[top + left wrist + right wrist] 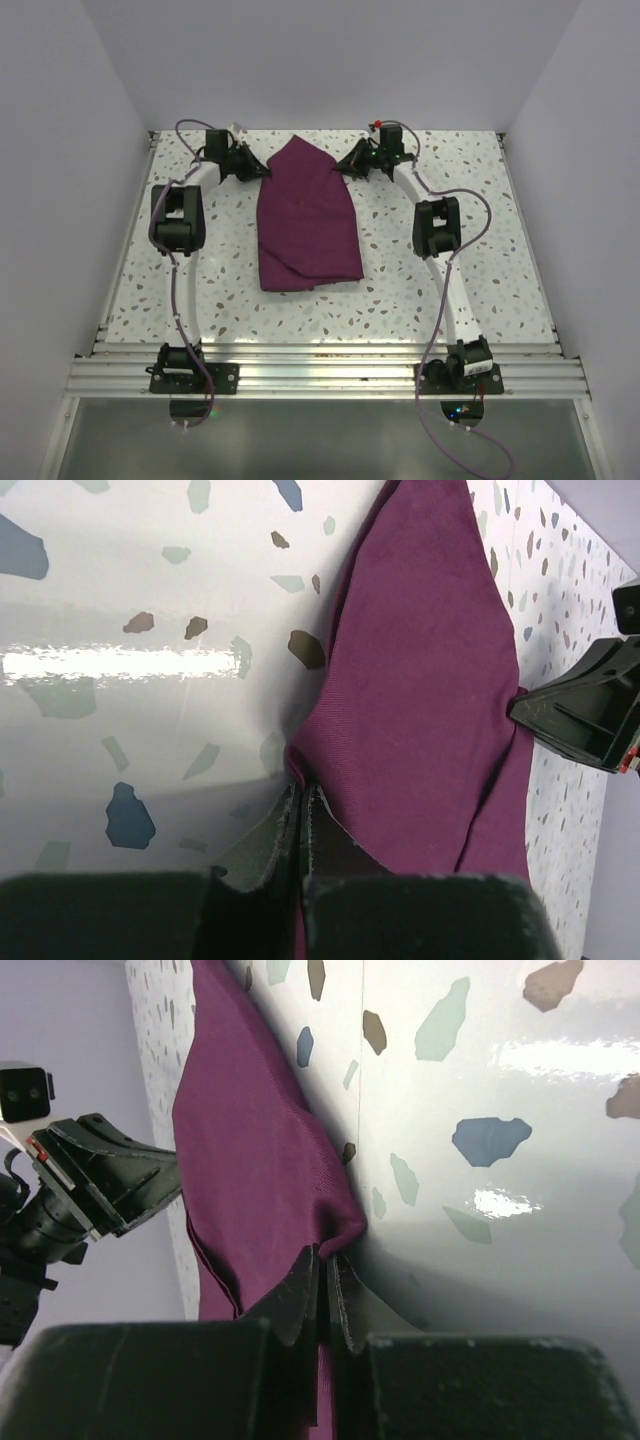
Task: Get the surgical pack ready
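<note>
Maroon cloth (305, 220) lay on the table (450, 290), folded into a rough bundle, its far end narrowing to a peak. The left gripper (303, 802) was closed tight on the cloth's far-left edge, and the right gripper (325, 1266) likewise on its far-right edge. Whatever it wrapped was hidden. Wrapping looked well advanced, though the far end probably needed folding over.

The maroon cloth (306, 218) fills the middle of the bench (480, 280), from the far edge toward the near edge. My left gripper (262, 168) and right gripper (340, 168) pinch it by the far edge, with only the cloth's narrow top between them. My bent arms (178, 220) stand over the left and right sides. Both near corners are bare. Walls (60, 150) close the left, right and far edges.
</note>
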`<act>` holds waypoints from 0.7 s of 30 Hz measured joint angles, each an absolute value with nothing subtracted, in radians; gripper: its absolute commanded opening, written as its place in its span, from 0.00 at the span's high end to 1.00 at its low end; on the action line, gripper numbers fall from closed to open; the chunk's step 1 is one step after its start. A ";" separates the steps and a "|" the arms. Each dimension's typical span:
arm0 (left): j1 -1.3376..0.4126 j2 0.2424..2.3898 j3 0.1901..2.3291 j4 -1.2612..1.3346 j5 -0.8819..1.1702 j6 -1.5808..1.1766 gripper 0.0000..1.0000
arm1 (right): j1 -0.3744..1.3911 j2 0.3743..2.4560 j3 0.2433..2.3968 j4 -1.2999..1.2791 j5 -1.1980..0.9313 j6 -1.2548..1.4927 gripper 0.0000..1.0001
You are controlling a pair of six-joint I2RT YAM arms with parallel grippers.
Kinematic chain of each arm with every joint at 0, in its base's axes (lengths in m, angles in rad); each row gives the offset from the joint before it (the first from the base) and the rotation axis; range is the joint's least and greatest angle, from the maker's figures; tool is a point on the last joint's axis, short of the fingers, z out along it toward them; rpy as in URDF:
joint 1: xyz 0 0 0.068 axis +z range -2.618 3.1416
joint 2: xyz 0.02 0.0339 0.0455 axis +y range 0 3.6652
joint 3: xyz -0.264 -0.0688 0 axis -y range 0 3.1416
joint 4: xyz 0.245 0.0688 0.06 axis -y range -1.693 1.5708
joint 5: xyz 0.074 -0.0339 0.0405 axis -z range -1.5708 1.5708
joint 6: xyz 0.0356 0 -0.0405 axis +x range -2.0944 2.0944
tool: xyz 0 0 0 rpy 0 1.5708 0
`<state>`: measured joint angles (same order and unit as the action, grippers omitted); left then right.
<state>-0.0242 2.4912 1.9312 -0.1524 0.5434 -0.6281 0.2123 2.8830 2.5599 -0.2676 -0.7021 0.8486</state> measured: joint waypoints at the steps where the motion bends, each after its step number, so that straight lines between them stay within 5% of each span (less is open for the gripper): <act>1: -0.024 2.491 1.934 -0.156 0.547 -0.628 1.00 | 0.213 2.883 2.560 -0.265 -0.702 0.857 1.00; 9: -0.024 2.405 1.918 -0.257 0.594 -0.623 1.00 | 0.209 2.712 2.382 -0.268 -0.718 0.909 1.00; 21: -0.041 1.905 1.573 -0.353 0.619 -0.529 1.00 | 0.211 2.203 1.922 -0.337 -0.762 0.859 1.00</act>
<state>-0.0406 1.9053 1.5730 -0.3527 0.6189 -0.5285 0.2111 2.2032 1.9221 -0.3374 -0.7620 0.8589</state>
